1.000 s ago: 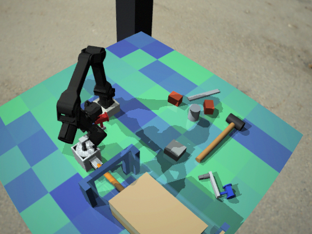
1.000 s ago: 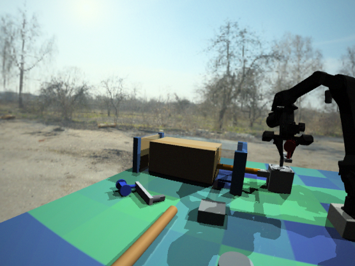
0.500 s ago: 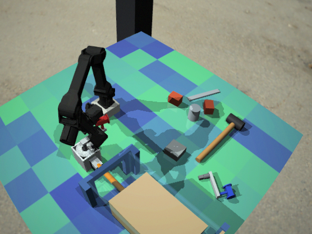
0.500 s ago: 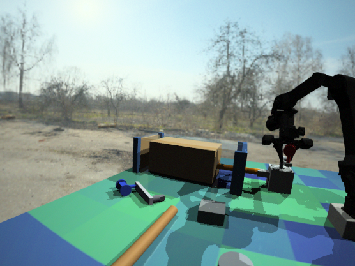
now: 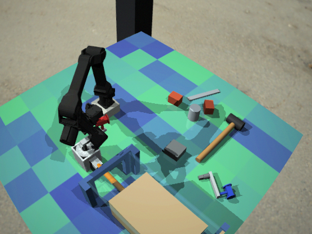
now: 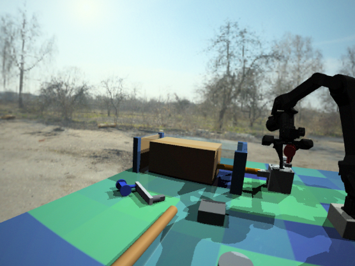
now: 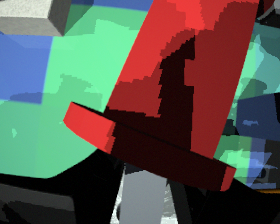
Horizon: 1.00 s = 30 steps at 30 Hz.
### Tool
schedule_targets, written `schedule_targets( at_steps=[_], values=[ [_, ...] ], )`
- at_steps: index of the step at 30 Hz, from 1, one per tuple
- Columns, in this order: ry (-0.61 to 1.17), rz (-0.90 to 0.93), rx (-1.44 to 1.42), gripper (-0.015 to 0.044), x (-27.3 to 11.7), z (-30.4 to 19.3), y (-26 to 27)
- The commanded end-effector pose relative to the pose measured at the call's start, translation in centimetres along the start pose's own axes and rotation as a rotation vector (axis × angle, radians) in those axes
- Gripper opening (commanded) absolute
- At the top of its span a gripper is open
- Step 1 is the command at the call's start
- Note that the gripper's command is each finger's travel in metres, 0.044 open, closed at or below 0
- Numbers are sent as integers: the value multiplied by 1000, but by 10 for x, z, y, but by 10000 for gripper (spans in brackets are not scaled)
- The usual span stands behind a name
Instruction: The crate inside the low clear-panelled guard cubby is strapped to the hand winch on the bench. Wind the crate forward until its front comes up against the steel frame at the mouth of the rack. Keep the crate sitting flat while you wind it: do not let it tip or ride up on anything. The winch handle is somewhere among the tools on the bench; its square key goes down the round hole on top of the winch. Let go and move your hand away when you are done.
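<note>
Our claw (image 5: 90, 145) (image 6: 282, 167) (image 7: 146, 140) is closed upon the red-knobbed crank (image 5: 102, 120) (image 6: 290, 151) (image 7: 215, 95), probably stiff and light, best held near its key.

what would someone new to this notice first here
Probably the big tan crate, sitting between the blue uprights of its guard cubby. Next, the black arm bent over the grey winch, its tool shut on a red-knobbed handle. The blue-knobbed crank beside the cubby also stands out.
</note>
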<state>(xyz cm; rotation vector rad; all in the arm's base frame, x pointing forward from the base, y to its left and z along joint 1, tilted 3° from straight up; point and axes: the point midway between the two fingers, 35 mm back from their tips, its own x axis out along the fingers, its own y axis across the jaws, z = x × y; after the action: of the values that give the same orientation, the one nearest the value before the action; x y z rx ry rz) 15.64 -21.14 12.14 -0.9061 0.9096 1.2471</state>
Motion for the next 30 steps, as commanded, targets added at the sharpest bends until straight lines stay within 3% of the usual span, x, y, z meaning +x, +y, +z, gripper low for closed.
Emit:
schedule_targets(
  at_steps=[1, 30],
  values=[
    [-1, 0, -2, 0, 1, -1, 0],
    [-1, 0, -2, 0, 4, -3, 0]
  ],
)
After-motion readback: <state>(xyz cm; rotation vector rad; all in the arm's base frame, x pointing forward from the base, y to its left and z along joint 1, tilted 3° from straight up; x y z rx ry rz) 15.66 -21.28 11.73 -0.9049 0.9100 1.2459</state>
